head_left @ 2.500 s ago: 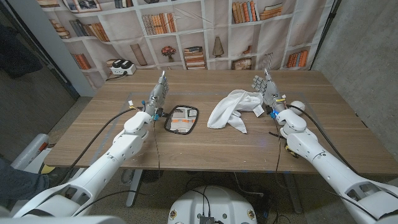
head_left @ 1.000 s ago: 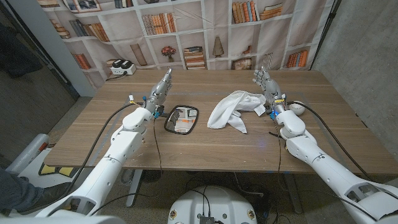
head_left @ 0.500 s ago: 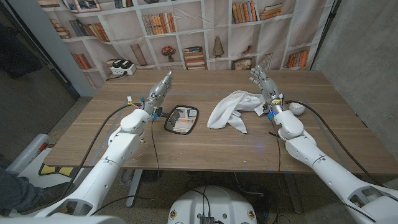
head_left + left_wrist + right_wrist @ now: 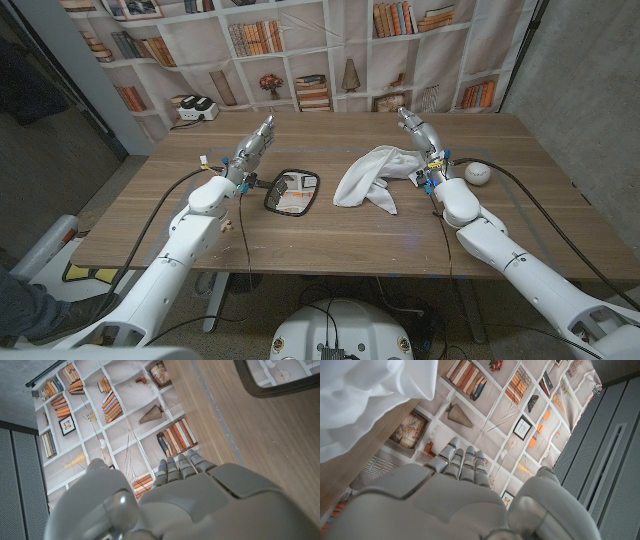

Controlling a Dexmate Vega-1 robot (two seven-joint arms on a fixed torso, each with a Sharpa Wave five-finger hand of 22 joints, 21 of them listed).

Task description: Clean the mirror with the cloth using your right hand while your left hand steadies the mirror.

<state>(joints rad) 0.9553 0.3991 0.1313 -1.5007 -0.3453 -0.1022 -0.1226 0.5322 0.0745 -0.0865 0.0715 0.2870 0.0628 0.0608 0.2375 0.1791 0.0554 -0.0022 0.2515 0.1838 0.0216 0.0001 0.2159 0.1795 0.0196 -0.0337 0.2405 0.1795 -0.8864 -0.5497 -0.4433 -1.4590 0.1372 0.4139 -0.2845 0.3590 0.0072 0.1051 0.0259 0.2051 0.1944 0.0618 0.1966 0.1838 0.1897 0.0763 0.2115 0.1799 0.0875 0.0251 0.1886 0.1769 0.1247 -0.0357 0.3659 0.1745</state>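
A small dark-framed mirror lies face up on the wooden table, left of centre; its rim also shows in the left wrist view. A crumpled white cloth lies right of it, and its folds show in the right wrist view. My left hand stands on edge just left of the mirror, fingers straight, holding nothing and clear of the frame. My right hand stands on edge at the cloth's right side, fingers straight and empty; it does not touch the fabric.
A white ball lies on the table right of my right arm. A white device sits at the table's far left corner. A bookshelf backdrop hangs behind the far edge. Cables trail along both forearms.
My right hand has shifted left toward the cloth, and the white ball beside that arm has come into full view. My left hand has barely moved. Mirror and cloth lie as before.
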